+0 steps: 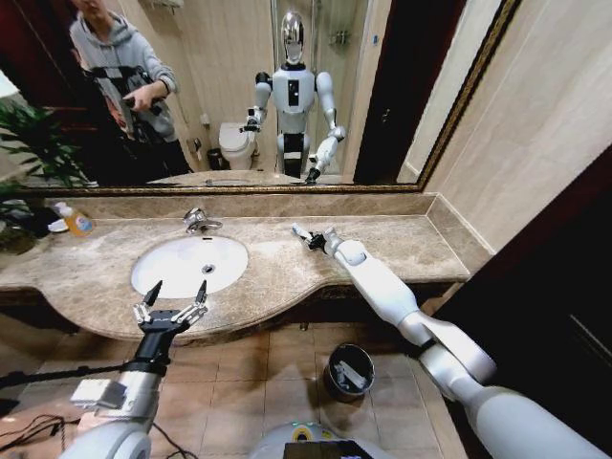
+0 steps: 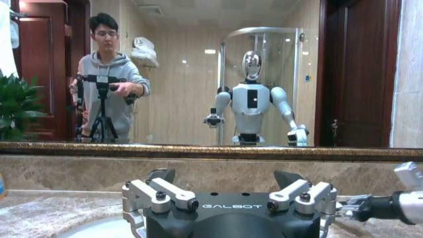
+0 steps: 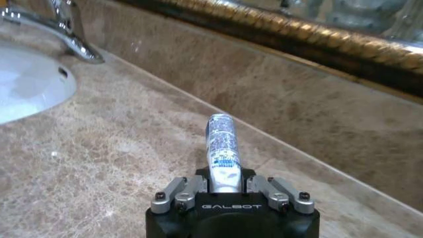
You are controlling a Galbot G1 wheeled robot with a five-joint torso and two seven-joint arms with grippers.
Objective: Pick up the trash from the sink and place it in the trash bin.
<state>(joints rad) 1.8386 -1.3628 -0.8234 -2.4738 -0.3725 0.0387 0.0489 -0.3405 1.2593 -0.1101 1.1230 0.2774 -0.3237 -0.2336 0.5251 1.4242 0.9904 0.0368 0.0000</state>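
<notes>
My right gripper is down at the marble counter to the right of the sink, shut on a short white tube. In the right wrist view the tube sticks out forward from between the jaws of the right gripper, with the sink off to one side. My left gripper is open and holds nothing, at the counter's front edge just before the basin. In the left wrist view, the left gripper has its fingers spread. The trash bin stands on the floor below the counter, with a pale item inside.
A chrome faucet stands behind the basin. An orange-yellow bottle sits at the counter's far left beside a plant. A gold-framed mirror backs the counter, and a wall closes off the right end.
</notes>
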